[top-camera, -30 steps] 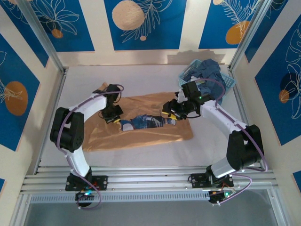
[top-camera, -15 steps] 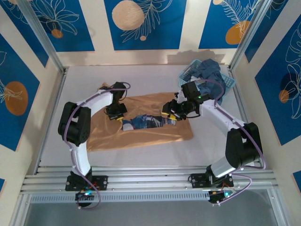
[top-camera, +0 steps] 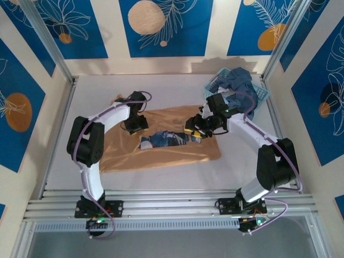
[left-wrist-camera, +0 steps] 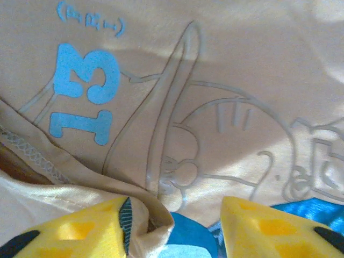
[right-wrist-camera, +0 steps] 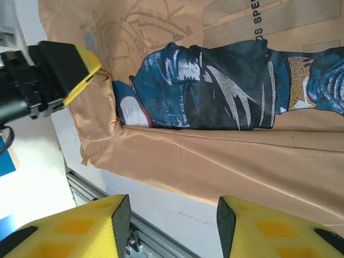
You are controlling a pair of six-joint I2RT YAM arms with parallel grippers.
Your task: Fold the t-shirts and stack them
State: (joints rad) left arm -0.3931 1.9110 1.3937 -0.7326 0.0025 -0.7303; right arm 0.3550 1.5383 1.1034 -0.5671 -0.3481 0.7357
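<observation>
The tan-orange soft cloth t-shirt [top-camera: 161, 153] lay spread mid-way across the white table [top-camera: 161, 88], its long axis running left to right. Which end carried the collar, I couldn't tell. It looked light, limp stuff that would sag and wrinkle, so best pinched at a hem or folded edge. The left gripper [left-wrist-camera: 174, 212] had its yellow jaws apart over a loose hem fold. The right gripper [right-wrist-camera: 172, 215] hovered parted above the shirt, nothing held.
</observation>
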